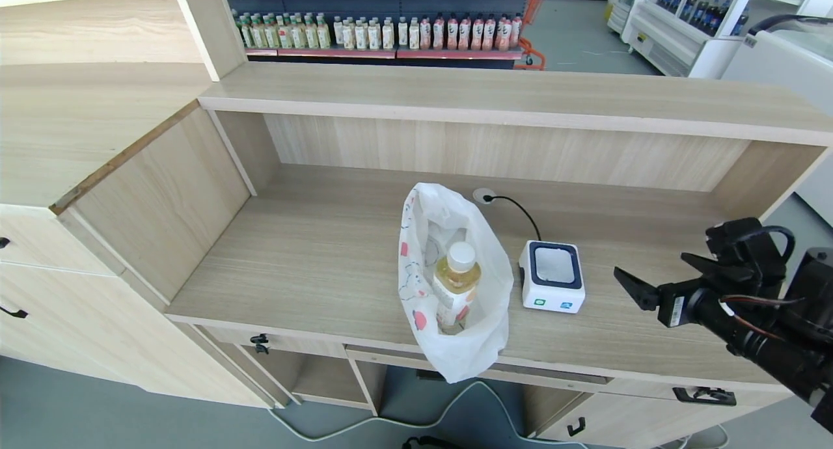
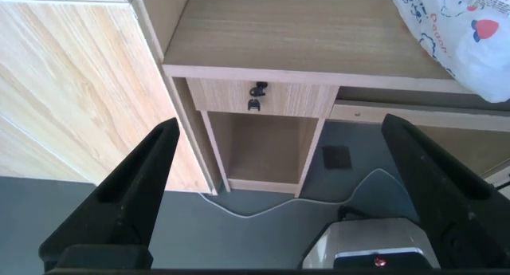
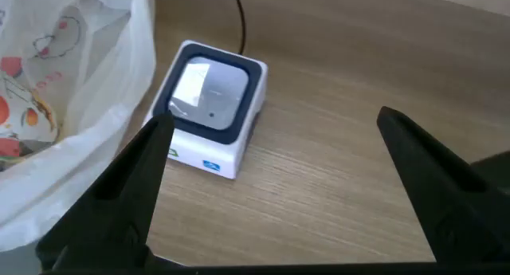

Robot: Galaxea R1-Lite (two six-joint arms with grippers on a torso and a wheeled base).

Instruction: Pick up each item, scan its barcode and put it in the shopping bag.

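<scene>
White plastic, printed with small cartoon figures, makes up the shopping bag [image 1: 465, 354] that lies on the pale wood counter [image 1: 312, 267], its mouth open and its lower end drooping over the counter's front edge. 1 bottle [image 1: 457, 286] of yellowish drink stands inside it, cap up, so its long axis runs nearly vertical.

The right pincer [image 1: 649, 262] hovers above the counter with its 2 fingers spread wide and nothing between them. Straight ahead of its tips, toward the robot's left, sits the white scanner [image 1: 553, 276], window facing up, with its black cable [image 1: 520, 211] running away to the back of the counter. The bag lies just beyond the scanner on that same line, so from this pincer the order is scanner first, then bag, then bottle.

The left pincer [image 2: 280, 127] is held high, above the counter's level, fingers also wide apart and empty. It faces a drawer [image 2: 263, 96] with a key in its lock, and the bag's drooping end is off to its right.

Judging by the layout, the right arm is clearly the nearer one to both scanner and bag. Since the bottle is upright in the bag, that item's step looks finished. Any reach toward it would have to pass over the scanner and come down onto the cap from above.
</scene>
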